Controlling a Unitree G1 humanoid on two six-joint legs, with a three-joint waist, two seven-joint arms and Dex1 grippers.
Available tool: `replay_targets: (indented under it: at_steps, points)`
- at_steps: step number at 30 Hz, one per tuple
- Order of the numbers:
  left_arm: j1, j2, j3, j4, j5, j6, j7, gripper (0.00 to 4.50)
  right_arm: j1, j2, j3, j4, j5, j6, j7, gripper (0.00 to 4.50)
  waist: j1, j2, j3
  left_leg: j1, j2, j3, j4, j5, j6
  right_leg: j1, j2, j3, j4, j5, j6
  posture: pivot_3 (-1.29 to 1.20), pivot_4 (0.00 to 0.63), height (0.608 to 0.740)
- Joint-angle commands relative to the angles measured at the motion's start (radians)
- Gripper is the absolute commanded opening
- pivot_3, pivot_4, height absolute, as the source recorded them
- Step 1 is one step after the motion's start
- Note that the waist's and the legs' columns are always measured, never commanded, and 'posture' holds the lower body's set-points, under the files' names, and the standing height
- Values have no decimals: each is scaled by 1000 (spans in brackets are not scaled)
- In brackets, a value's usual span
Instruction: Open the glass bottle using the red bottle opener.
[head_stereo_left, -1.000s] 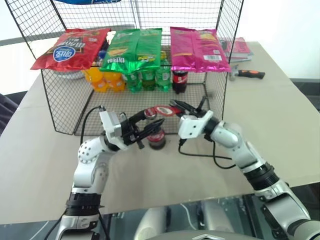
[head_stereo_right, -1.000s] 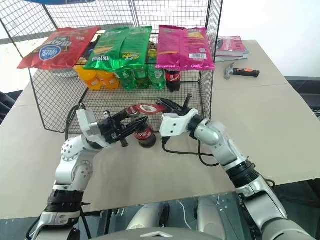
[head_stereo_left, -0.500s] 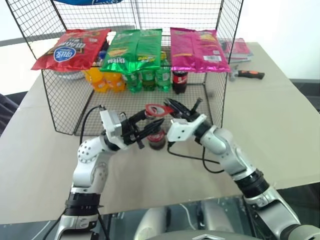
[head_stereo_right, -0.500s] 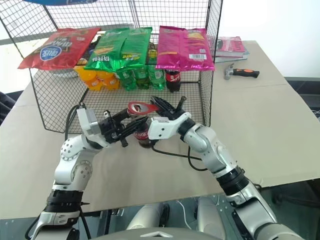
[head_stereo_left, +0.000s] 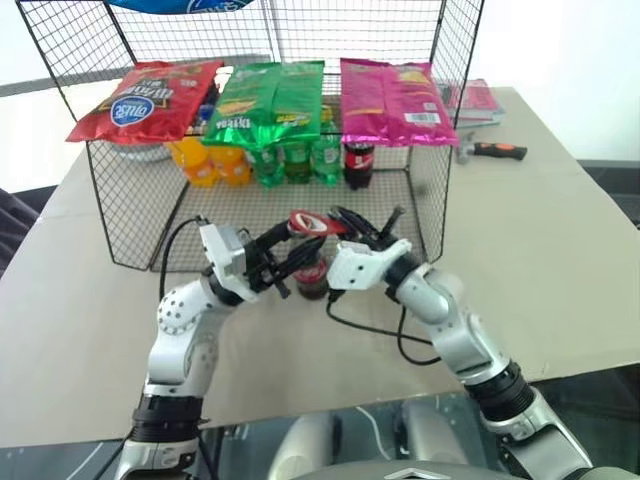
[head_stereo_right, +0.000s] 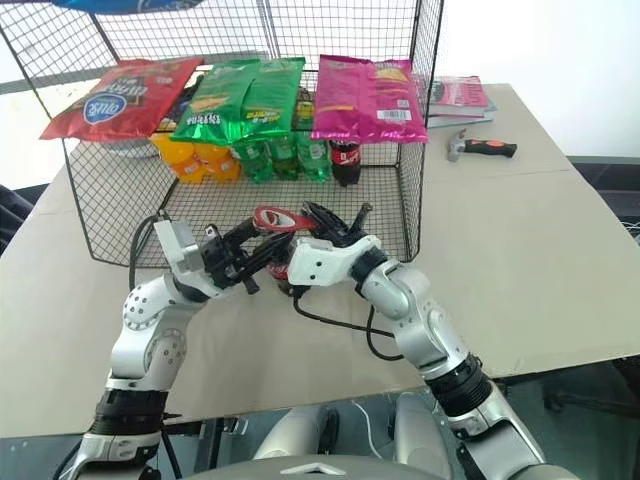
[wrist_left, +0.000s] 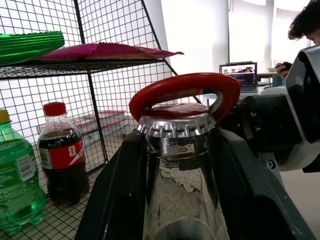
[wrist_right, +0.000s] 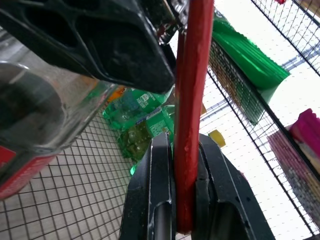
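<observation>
The glass bottle (head_stereo_left: 313, 279) of dark cola stands on the table in front of the wire rack. My left gripper (head_stereo_left: 300, 254) is shut on its neck, a black finger (wrist_left: 122, 192) on each side. The crown cap (wrist_left: 176, 125) is on the bottle. The red bottle opener (head_stereo_left: 309, 221) lies nearly level above it, and its ring head (wrist_left: 186, 89) rests over the cap's top and far edge. My right gripper (head_stereo_left: 347, 222) is shut on the opener's handle (wrist_right: 192, 105), coming in from the right.
A wire rack (head_stereo_left: 130, 215) stands behind, with chip bags (head_stereo_left: 270, 98) on its middle shelf. Orange and green soda bottles and another cola bottle (head_stereo_left: 359, 163) stand inside at the back. A hammer (head_stereo_left: 492, 150) and books (head_stereo_left: 478, 96) lie at the back right.
My right arm has drawn in toward the left, bringing the opener's ring from beside the bottle top to over the cap. The left gripper and bottle have stayed put.
</observation>
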Motion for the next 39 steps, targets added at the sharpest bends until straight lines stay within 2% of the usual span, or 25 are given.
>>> replay_targets:
  at_steps: [1, 6, 12, 20, 31, 39]
  points:
    - [17, 11, -5, 29, 59, 33, 45, 1508, 41, 52, 115, 36, -31, 30, 2, 0, -1, 1, -1, 1, 0, 0, 0, 0, 0, 0, 0, 0, 0, 0, 0, 0, 150, 740]
    - [30, 25, 0, 21, 57, 34, 47, 1508, 66, 129, 117, 54, 9, 75, -14, 0, -6, 1, -2, 7, 3, 1, -1, 0, 0, 6, 3, 1, 0, -5, 0, 0, 150, 740]
    - [37, 36, 3, 15, 54, 36, 49, 1508, -7, 20, 156, 90, -135, -40, -81, 0, -17, 2, -2, 11, 6, 1, -2, 0, -1, 9, 5, 1, 0, -5, 1, 0, 150, 740]
    - [23, 25, -9, 53, 61, 17, 38, 1508, -139, -47, 163, 118, -250, -176, -244, 0, -21, 1, -2, 10, 5, 1, -3, 0, -1, 9, 5, 1, 0, -6, 0, 0, 150, 740]
    - [-24, 8, -25, 111, 76, -7, 30, 1508, -242, -81, 109, 141, -288, -213, -318, 0, -21, 1, -1, 10, 5, -1, -4, 0, -1, 9, 5, 0, 0, -6, 0, 0, 150, 740]
    - [-35, 1, -30, 96, 61, -2, 36, 1508, -219, -54, 60, 145, -196, -216, -336, 0, -21, 0, 0, 9, 5, -2, -5, 0, -1, 8, 5, 0, -2, -6, -1, 0, 150, 740]
